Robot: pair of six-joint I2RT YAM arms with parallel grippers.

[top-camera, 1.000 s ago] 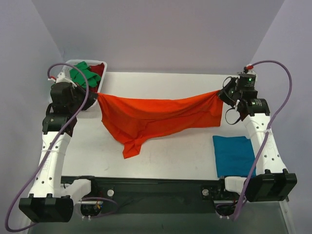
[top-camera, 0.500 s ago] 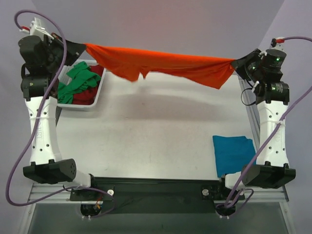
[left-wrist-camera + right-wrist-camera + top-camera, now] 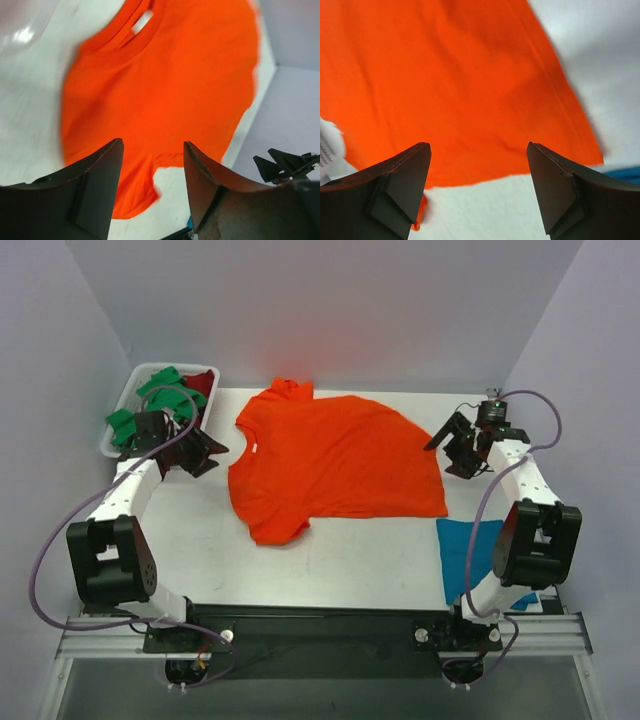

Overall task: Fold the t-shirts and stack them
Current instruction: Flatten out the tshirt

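The orange t-shirt [image 3: 335, 455] lies spread flat in the middle of the table, collar toward the left, one sleeve toward the front left. My left gripper [image 3: 212, 452] hangs open just off its left edge, holding nothing. Just past the shirt's right edge my right gripper [image 3: 447, 452] is open and empty too. In the left wrist view the orange t-shirt [image 3: 160, 75] fills the space beyond my open left gripper [image 3: 152, 150]. The right wrist view shows the shirt's hem [image 3: 455, 85] beyond my open right gripper [image 3: 477, 150]. A folded teal t-shirt [image 3: 470, 550] lies at the front right.
A white tray [image 3: 128, 390] stands at the back left corner. It holds a crumpled green t-shirt [image 3: 160, 390] and a dark red one [image 3: 202, 382]. The right arm's elbow hangs over the teal shirt's right side. Walls close in the back and both sides.
Both grippers held the orange shirt stretched high in the air. They have since come down, opened and let it go, and it now lies flat on the table.
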